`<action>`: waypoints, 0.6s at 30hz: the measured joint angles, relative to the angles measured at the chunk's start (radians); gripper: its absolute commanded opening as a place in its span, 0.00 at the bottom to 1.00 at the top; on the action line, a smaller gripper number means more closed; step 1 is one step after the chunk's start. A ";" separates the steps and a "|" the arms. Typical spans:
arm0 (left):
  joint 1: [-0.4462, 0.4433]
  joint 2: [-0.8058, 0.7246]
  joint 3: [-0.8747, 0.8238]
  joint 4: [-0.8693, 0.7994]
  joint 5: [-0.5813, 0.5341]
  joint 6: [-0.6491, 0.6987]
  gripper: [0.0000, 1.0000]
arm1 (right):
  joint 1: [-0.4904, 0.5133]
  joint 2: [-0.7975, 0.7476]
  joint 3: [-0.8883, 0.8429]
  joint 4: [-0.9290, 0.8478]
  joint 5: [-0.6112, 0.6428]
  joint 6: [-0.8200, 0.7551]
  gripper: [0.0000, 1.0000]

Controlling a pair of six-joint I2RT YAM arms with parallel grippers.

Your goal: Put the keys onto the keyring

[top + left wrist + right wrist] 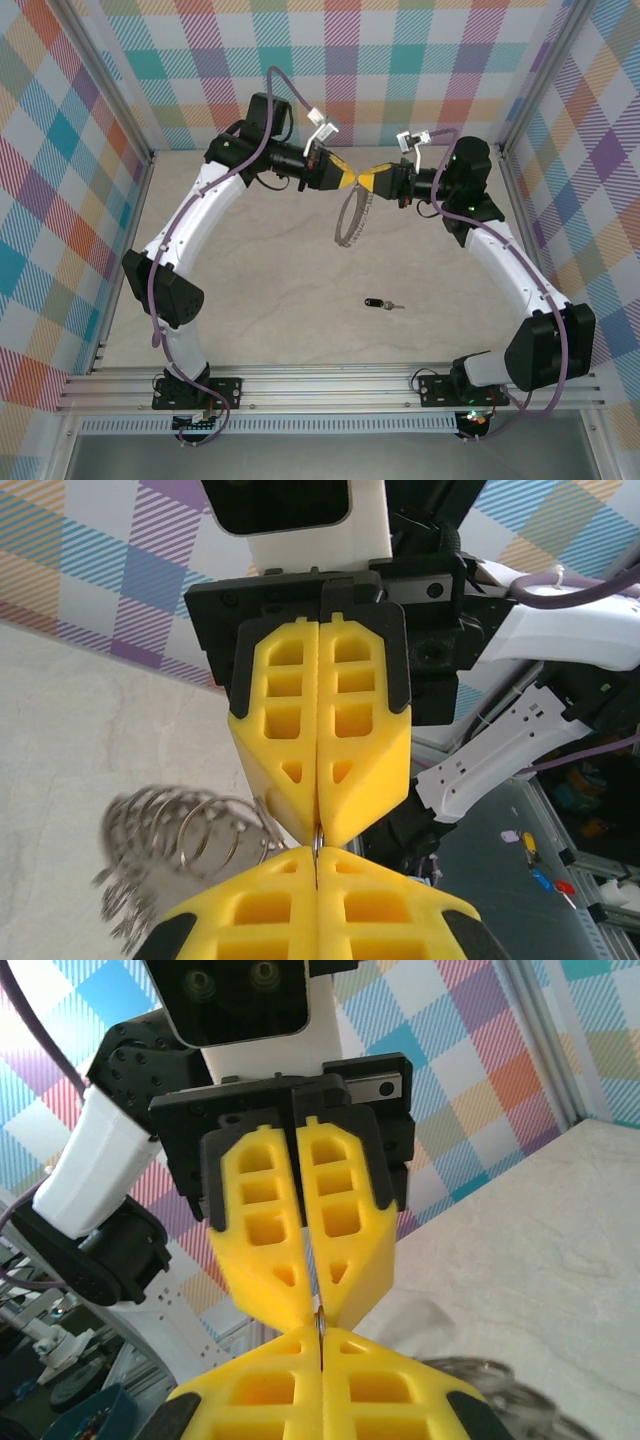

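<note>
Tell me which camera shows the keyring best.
Top external: most of the keyring is visible, its scalloped rim in focus. Left wrist shows a blurred bunch of loops at lower left; right wrist a blurred bit at lower right.

The top external camera is mounted high above and behind the arm bases (197, 392) and looks down over the whole desk (250, 300) from a distance. The left wrist camera looks rightward along the left tool (315, 854) at close range. The right wrist camera looks leftward along the right tool (322, 1334). All three views share the point where both tools meet.
</note>
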State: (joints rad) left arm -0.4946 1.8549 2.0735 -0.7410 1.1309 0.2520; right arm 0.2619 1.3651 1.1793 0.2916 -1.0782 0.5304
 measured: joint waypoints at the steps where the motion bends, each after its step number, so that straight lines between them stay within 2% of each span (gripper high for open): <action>1: -0.001 -0.003 -0.010 0.023 -0.012 -0.013 0.35 | 0.000 0.000 -0.006 0.000 0.009 -0.001 0.00; 3: -0.002 -0.027 -0.063 0.092 -0.050 -0.058 0.44 | 0.000 0.000 -0.021 0.000 0.032 -0.007 0.00; 6: 0.002 -0.101 -0.198 0.225 -0.111 -0.142 0.47 | 0.000 0.000 -0.040 0.006 0.060 -0.008 0.00; 12: 0.018 -0.256 -0.415 0.496 -0.240 -0.322 0.46 | 0.000 -0.007 -0.086 0.090 0.109 0.019 0.00; 18: 0.021 -0.305 -0.504 0.681 -0.298 -0.452 0.41 | 0.000 -0.019 -0.142 0.266 0.154 0.108 0.00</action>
State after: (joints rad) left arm -0.4740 1.5501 1.5700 -0.0605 0.8333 -0.1997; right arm 0.2619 1.3464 1.0378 0.5571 -0.9245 0.6384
